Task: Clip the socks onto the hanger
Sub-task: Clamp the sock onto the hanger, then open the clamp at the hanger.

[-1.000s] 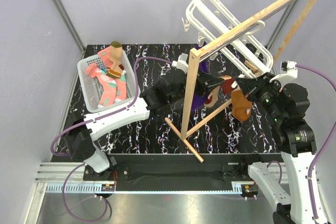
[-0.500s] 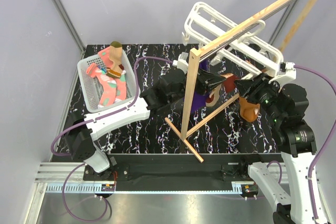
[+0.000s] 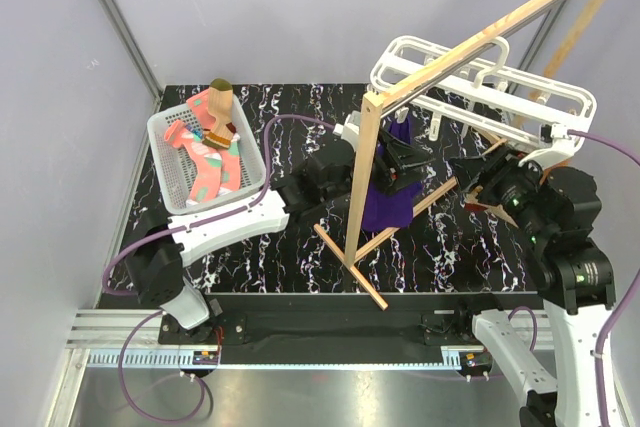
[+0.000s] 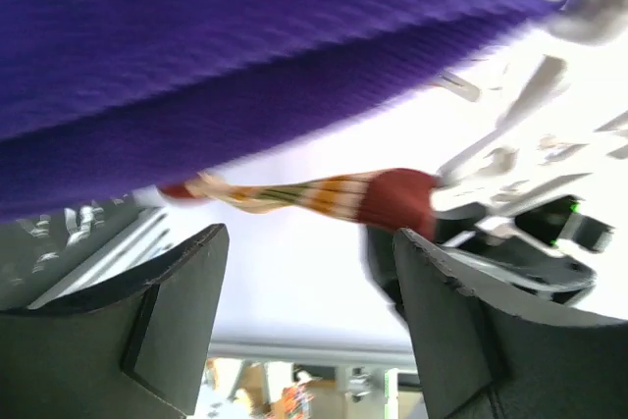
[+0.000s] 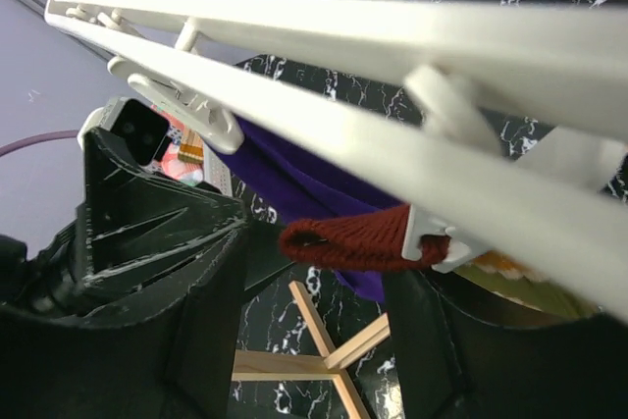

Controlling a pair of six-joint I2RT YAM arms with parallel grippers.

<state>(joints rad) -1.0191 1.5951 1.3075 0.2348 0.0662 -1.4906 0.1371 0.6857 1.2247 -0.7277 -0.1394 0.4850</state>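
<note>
Wooden stand (image 3: 362, 177) and purple cloth (image 3: 388, 202) block my view. Left pincer (image 4: 309, 252) and right pincer (image 5: 319, 262) stand apart, empty. A striped, rust-cuffed sock (image 5: 353, 240) hangs clipped to the white hanger (image 5: 392, 26); pink socks (image 3: 205, 162) lie in the basket (image 3: 163, 172).

The white plastic rectangular drying hanger (image 5: 412, 31), with double bars and small dangling clips, hangs roughly level from the light wooden rail (image 3: 470, 43). One clip pinches the rust-red cuff of a tan striped sock (image 5: 358, 237), which hangs below the frame. Two pink socks with teal patches (image 3: 205, 165) lie in the white mesh basket (image 3: 160, 162). A tan sock with an olive toe (image 3: 220, 97) is propped over its far rim.
</note>
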